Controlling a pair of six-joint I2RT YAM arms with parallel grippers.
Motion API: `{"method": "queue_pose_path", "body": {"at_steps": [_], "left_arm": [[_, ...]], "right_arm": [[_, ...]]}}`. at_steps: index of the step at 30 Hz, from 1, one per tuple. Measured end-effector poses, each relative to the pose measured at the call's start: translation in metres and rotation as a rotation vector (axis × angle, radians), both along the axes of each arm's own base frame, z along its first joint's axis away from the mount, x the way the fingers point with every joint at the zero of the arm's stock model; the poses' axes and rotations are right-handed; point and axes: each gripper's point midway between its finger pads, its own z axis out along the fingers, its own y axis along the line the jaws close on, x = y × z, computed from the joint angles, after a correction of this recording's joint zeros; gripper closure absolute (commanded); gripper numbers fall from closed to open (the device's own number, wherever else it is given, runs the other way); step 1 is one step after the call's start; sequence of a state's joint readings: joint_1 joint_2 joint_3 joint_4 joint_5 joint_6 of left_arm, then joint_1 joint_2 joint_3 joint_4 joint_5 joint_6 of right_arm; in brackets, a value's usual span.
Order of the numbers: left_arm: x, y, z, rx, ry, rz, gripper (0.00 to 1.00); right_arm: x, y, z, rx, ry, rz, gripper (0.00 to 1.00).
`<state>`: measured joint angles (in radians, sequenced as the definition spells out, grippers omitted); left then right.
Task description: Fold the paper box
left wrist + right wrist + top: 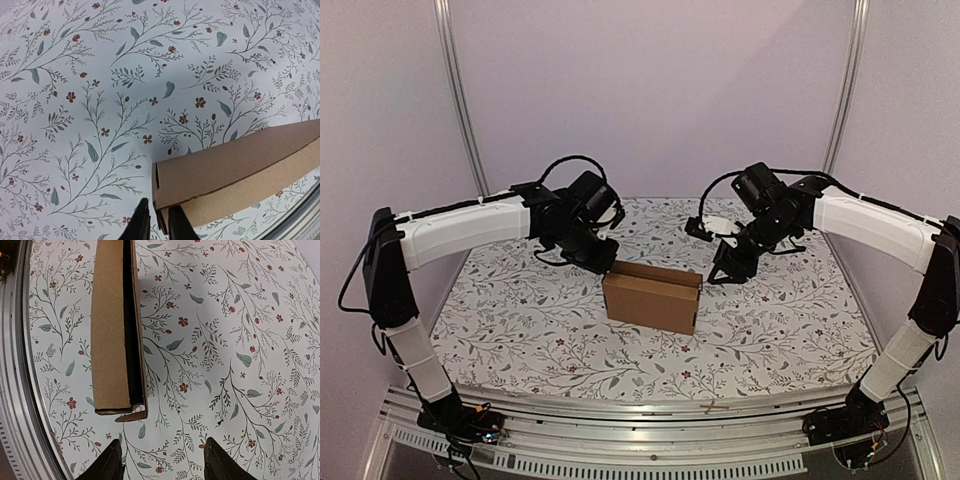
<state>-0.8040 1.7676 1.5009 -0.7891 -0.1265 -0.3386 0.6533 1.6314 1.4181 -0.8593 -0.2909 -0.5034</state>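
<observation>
The high rear camera overlooks the table [520,330]; both close downward wrist cameras share the paper box [652,297].

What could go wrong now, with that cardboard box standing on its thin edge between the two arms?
1. The paper box stands on a narrow edge; a sideways push from the left gripper at its end could tip or slide it.
2. The right gripper is open and clear of the box, so nothing braces that end.
3. The loose flap there could crease wrongly.
</observation>
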Motion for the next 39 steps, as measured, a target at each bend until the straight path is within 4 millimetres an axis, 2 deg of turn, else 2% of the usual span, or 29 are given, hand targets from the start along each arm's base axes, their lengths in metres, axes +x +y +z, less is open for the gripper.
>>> {"method": "queue_pose_path", "body": {"at_steps": [6,11,18,25,34,39], "left_arm": [[-0.002,-0.003,0.000,0.000,0.001,-0.018,1.00],[0.000,-0.006,0.001,0.000,-0.001,-0.030,1.00],[0.007,-0.014,-0.002,0.016,-0.011,-0.061,1.00],[0.016,-0.024,0.000,0.034,-0.024,-0.103,1.00],[0.020,-0.030,-0.002,0.044,-0.022,-0.127,1.00],[0.020,-0.031,-0.001,0.042,-0.022,-0.129,1.00]], "right_arm": [[-0.002,0.001,0.000,0.003,0.001,0.017,0.46],[-0.006,0.000,-0.003,-0.010,-0.006,0.065,0.50],[-0.012,-0.008,-0.013,-0.070,-0.048,0.186,0.61],[-0.013,-0.008,-0.014,-0.084,-0.076,0.243,0.60],[-0.018,-0.002,-0.015,-0.051,-0.053,0.274,0.76],[-0.021,0.000,-0.014,-0.030,-0.038,0.280,0.82]]}}
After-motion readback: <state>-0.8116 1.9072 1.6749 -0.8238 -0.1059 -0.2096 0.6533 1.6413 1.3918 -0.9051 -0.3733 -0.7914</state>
